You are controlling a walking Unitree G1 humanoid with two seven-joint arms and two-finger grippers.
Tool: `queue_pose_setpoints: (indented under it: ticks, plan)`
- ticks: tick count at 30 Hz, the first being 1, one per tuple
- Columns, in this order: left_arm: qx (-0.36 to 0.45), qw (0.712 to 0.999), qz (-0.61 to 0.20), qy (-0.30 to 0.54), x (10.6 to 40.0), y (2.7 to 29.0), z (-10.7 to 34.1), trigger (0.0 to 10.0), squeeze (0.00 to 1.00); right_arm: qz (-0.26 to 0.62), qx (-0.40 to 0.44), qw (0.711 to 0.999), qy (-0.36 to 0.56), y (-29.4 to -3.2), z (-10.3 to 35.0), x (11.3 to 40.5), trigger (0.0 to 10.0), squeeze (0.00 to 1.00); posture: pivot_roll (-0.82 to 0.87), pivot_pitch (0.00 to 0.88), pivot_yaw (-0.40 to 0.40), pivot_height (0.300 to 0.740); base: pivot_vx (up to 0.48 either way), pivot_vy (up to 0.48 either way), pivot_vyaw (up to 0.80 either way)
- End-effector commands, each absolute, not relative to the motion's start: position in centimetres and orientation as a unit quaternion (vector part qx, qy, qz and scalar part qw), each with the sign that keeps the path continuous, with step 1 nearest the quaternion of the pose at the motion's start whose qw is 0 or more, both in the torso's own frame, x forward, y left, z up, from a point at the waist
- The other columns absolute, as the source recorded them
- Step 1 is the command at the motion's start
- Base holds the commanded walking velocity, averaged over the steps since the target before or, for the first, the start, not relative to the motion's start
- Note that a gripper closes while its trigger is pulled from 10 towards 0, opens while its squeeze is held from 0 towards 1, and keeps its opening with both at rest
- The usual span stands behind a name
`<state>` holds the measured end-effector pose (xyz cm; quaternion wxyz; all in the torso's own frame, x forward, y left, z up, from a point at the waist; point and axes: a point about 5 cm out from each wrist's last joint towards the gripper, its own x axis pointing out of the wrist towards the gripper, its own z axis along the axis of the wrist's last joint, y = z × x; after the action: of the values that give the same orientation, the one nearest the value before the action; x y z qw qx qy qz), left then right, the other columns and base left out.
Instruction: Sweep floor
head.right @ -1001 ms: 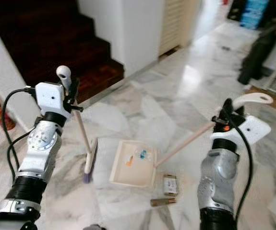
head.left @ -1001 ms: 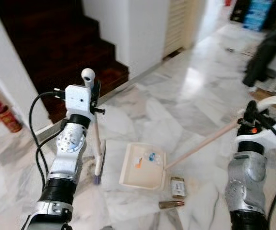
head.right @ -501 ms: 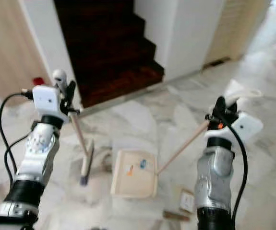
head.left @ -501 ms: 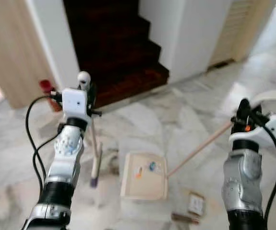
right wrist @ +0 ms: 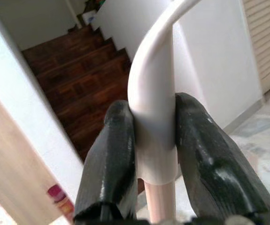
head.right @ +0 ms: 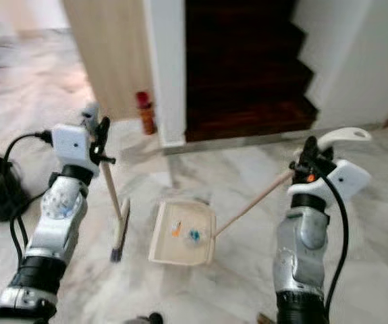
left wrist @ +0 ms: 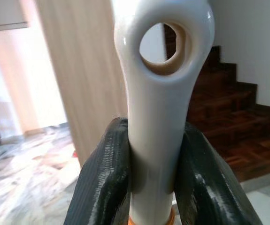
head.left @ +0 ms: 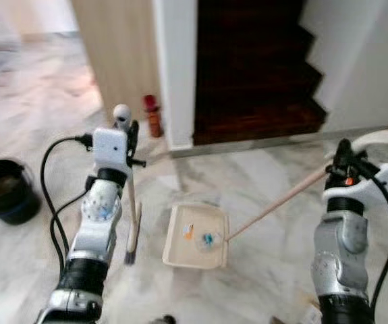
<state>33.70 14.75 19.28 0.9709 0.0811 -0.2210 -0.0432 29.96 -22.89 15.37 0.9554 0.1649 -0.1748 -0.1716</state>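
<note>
The left hand (left wrist: 153,183) is clamped around the white plastic grip of a short broom with a pale wooden stick (head.left: 132,202), both black fingers (left wrist: 104,178) pressed tight against it just below the hanging hole. The stick runs down to a dark-bristled head (head.left: 131,253) resting on the white marble floor (head.left: 261,270). Just beside that head is a cream plastic dustpan (head.left: 197,236), held just above the floor, with a few small orange and blue scraps (head.left: 204,236) inside it. Its long pale handle (head.left: 274,202) slants up to the right hand (right wrist: 156,154), whose fingers are closed on the curved white grip at the top. Behind them, dark wooden stairs (head.left: 254,74) rise between white walls, a red spray can (head.left: 153,116) stands by the wall's foot, and a black bucket (head.left: 5,190) sits well off to the left.
</note>
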Motion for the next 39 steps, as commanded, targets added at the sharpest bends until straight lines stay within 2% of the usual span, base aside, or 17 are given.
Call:
queue_pose_setpoints:
  ticks: [1,4,21,25,39]
  plan:
    - [0.076,0.966,-0.037,-0.243,33.57,14.95,20.41,10.0,0.0,-0.164,0.169,0.949,-0.21,-22.7,17.11,30.1,10.0,0.0,0.08,0.071,-0.053,0.74,0.0,0.0,0.8]
    - [0.074,0.967,-0.036,-0.243,33.6,14.75,20.44,10.0,0.0,-0.164,0.17,0.949,-0.209,-22.65,17.07,30.13,10.0,0.0,0.08,0.071,-0.056,0.74,0.0,0.0,0.68]
    - [0.071,0.967,-0.027,-0.245,33.25,14.66,20.45,10.0,0.0,-0.166,0.194,0.946,-0.201,-22.72,16.9,30.3,10.0,0.0,0.08,0.073,-0.062,0.74,0.0,0.0,0.0]
    - [0.069,0.967,-0.028,-0.245,33.21,14.57,20.48,10.0,0.0,-0.181,0.239,0.934,-0.195,-23.11,16.62,30.35,10.0,0.0,0.08,0.07,-0.058,0.74,0.0,0.0,0.0]
    - [0.066,0.964,-0.037,-0.254,32.93,14.14,20.53,10.0,0.0,-0.171,0.232,0.938,-0.191,-22.77,16.52,30.36,10.0,0.0,0.08,0.052,-0.059,0.74,0.0,0.0,0.0]
